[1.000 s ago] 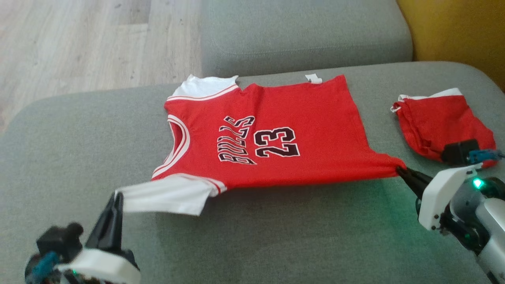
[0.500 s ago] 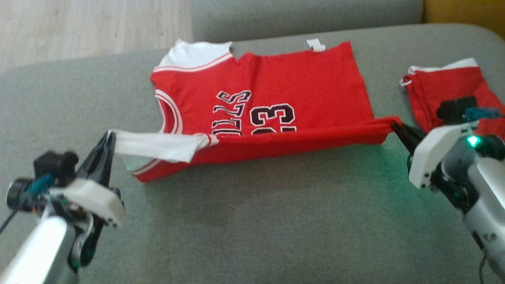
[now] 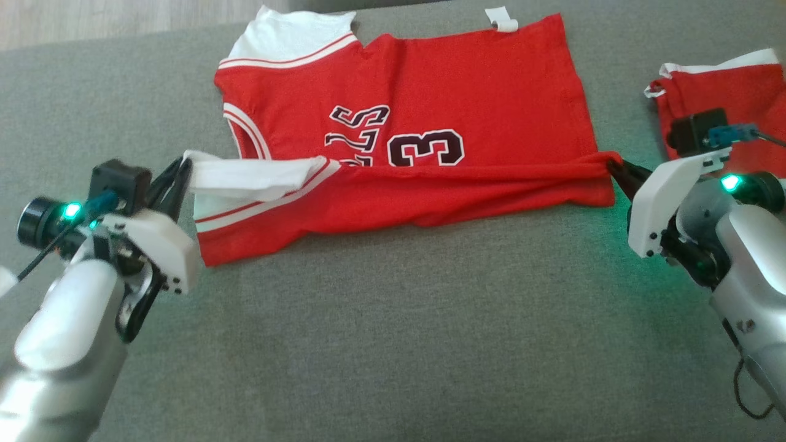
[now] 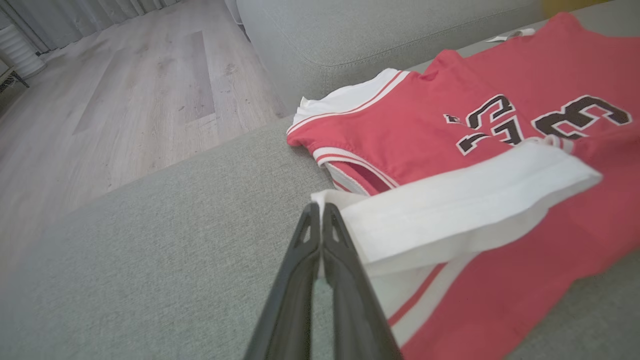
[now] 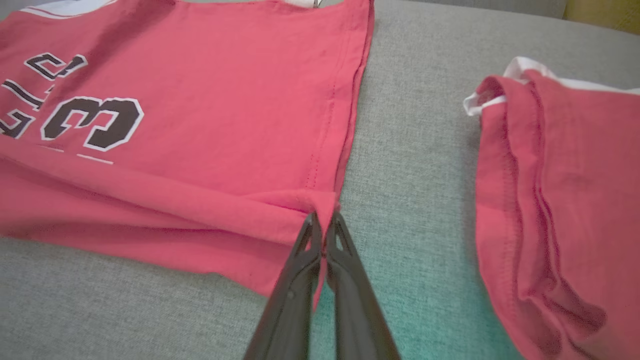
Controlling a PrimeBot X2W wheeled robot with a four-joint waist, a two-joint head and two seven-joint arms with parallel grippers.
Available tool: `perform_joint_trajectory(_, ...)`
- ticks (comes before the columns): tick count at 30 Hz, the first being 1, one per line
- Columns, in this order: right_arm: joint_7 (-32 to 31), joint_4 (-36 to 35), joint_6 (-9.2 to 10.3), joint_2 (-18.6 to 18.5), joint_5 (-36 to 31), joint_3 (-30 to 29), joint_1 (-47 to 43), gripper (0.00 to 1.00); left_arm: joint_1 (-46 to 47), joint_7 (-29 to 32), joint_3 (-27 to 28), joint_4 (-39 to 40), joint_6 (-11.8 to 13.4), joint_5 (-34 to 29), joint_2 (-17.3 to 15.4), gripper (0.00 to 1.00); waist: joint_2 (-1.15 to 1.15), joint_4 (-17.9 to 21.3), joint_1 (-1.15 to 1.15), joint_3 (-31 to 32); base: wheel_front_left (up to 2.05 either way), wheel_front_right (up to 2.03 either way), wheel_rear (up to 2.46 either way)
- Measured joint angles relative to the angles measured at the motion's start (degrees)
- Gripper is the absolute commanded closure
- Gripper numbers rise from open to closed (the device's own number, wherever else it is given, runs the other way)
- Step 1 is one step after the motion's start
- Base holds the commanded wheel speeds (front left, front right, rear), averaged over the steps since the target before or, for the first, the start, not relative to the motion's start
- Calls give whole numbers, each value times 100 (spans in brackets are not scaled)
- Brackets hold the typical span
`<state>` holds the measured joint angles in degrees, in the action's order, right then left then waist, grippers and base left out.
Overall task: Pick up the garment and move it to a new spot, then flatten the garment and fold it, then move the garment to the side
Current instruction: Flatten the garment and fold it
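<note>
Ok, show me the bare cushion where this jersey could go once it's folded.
The widest bare cushion lies on the robot's side of the jersey. A second patch is left of its collar. The right is crowded: a narrow strip separates the jersey's hem from the other red garment, and the right claw sits there.

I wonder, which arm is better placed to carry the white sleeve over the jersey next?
Left, I'd say: the left gripper has its jaws shut on the white sleeve, while the right gripper pinches the hem corner of the jersey.
</note>
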<state>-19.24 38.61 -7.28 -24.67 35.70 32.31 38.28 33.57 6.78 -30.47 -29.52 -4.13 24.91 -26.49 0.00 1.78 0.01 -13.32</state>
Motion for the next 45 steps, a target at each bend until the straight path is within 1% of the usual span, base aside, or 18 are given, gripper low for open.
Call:
perform_joint_trajectory(1, 5, 60, 0, 16, 0, 13, 38, 100, 98, -37, -53, -130, -13, -38, 34, 100, 0, -1, 0, -26, 0, 0, 0)
perform_joint_trajectory(2, 53, 135, 0, 40, -15, 13, 84, 57, 197, -78, -100, -260, -57, -68, 64, 67, 0, -1, 0, -50, 0, 0, 0)
perform_joint_trajectory(3, 185, 196, 0, 54, -87, -3, 131, 0, 295, -157, -107, -388, -70, -87, 105, 0, 0, -3, 0, -72, 0, 0, 0)
perform_joint_trajectory(5, 438, 356, 0, 105, -176, -114, 265, 0, 500, -357, -98, -614, -64, -87, 207, 0, 0, -8, 0, -114, 0, 0, 0)
perform_joint_trajectory(7, 735, 508, 0, 163, -243, -265, 438, 0, 696, -661, 1, -776, 5, -67, 338, 0, 0, -13, 0, -141, 0, 0, 0)
perform_joint_trajectory(11, 1616, 680, 0, 309, -383, -667, 706, 0, 989, -1467, 371, -883, 209, 130, 632, 0, 0, -37, 0, -98, 0, 0, 0)
perform_joint_trajectory(12, 1878, 686, 0, 318, -452, -744, 722, 0, 1004, -1661, 482, -887, 224, 208, 700, 0, 0, -45, 0, -68, 0, 0, 0)
perform_joint_trajectory(13, 1878, 686, 0, 318, -452, -744, 722, 0, 1004, -1661, 482, -887, 224, 208, 700, 0, 0, -45, 0, -68, 0, 0, 0)
perform_joint_trajectory(15, 2392, 720, 0, 361, -577, -926, 706, 0, 969, -1913, 682, -886, 318, 385, 820, 0, 0, -59, -1, 15, 0, 0, 0)
perform_joint_trajectory(17, 2853, 719, 0, 441, -648, -1136, 659, 0, 871, -2042, 905, -793, 323, 571, 920, 0, 0, -72, -1, 115, 0, 0, 0)
perform_joint_trajectory(20, 3242, 597, 0, 563, -878, -1493, 477, 0, 510, -2123, 1192, -438, 423, 664, 1023, 0, 0, -87, -1, 285, 0, 0, 0)
perform_joint_trajectory(23, 3346, 304, 0, 711, -1192, -1886, 37, 0, -98, -2124, 1483, 76, 532, 686, 1151, 0, 0, -91, -2, 455, 0, 0, 0)
perform_joint_trajectory(26, 3346, -83, 0, 969, -1560, -2262, -575, 0, -752, -2125, 1668, 532, 571, 558, 1304, 0, 0, -91, -2, 601, 0, 0, 0)
perform_joint_trajectory(30, 3355, -444, 0, 1379, -1927, -2620, -1358, 0, -1464, -2125, 1756, 721, 614, 423, 1535, 0, 0, -87, -2, 714, 0, 0, 0)
perform_joint_trajectory(33, 3355, -546, 0, 1592, -2184, -2724, -1755, 0, -1739, -2124, 1734, 576, 614, 302, 1615, 0, 0, -73, -2, 723, 0, 0, 0)
perform_joint_trajectory(37, 3355, -744, 0, 1753, -2359, -2820, -1871, 0, -1745, -2104, 1733, 250, 665, 283, 1619, 0, 0, -12, -2, 694, 0, 0, 0)
perform_joint_trajectory(40, 3352, -865, 0, 1807, -2421, -2862, -1866, 0, -1688, -1957, 1712, 16, 664, 283, 1612, 0, 0, 50, -1, 636, 0, 0, 0)
perform_joint_trajectory(45, 3286, -1062, 0, 1849, -2470, -2859, -1812, 0, -1368, -1441, 1536, -467, 586, 285, 1591, 0, 0, 187, -1, 501, 0, 0, 0)
